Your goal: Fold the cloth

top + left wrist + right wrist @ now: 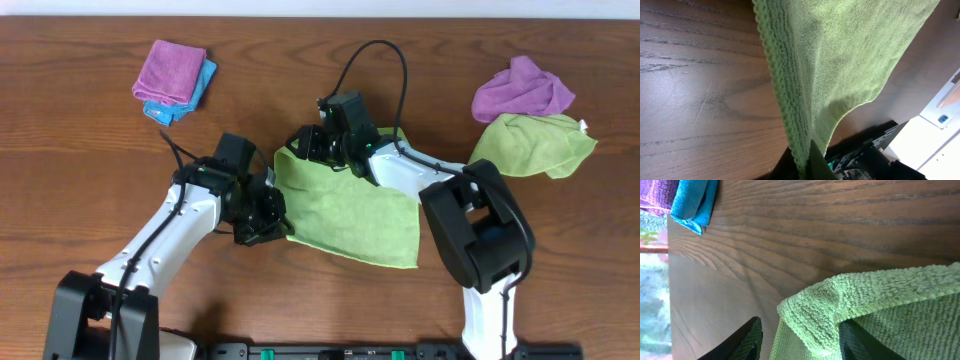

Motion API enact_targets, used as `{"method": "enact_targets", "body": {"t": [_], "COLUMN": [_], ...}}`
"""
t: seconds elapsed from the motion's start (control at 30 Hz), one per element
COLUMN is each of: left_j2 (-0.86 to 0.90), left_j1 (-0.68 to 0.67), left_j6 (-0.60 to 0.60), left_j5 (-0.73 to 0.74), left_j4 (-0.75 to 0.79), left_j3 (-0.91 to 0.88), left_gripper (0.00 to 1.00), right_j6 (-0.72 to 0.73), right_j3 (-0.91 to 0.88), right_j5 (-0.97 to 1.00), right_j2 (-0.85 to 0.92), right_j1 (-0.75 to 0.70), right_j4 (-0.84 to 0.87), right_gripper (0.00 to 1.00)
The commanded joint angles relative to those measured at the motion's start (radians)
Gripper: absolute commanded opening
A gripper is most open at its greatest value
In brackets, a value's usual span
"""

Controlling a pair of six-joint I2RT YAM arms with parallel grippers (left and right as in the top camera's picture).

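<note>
pinching lime-green microfibre cloth (350, 215) at near-left corner with left gripper (283, 225); straddling far-left corner with right gripper (302, 148), fingers apart; stretching rightward from both.

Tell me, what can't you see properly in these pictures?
- Right gripper grip on light green microfibre cloth: right wrist view, bunched corner hides finger contact.
- Left gripper fingertips: left wrist view, cloth covers them.
- Folded magenta cloth: right wrist view, corner cuts it off.

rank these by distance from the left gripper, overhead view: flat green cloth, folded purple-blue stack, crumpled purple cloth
1. flat green cloth, touching the left gripper, just to its right
2. folded purple-blue stack, far-left corner
3. crumpled purple cloth, far right
</note>
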Motion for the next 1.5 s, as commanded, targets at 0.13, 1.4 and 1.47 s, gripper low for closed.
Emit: {"method": "enact_targets", "body": {"t": [0.13, 1.4, 1.47], "left_j2": [-0.013, -0.013, -0.013], "left_j1": [0.003, 0.003, 0.003], "left_j6": [0.000, 0.000, 0.000], "left_j5": [0.004, 0.004, 0.004], "left_j4": [-0.003, -0.003, -0.003], "left_j3": [0.010, 0.010, 0.010], "left_gripper": [0.06, 0.06, 0.06], "right_j6": [-0.020, 0.038, 0.038], "right_j3": [0.005, 0.005, 0.005], "right_j5": [0.040, 0.210, 0.231], "right_j2": [0.008, 0.010, 0.018], "right_j1": [0.008, 0.073, 0.087], "right_j4": [-0.044, 0.187, 0.204], "right_gripper": [0.47, 0.22, 0.24]}}
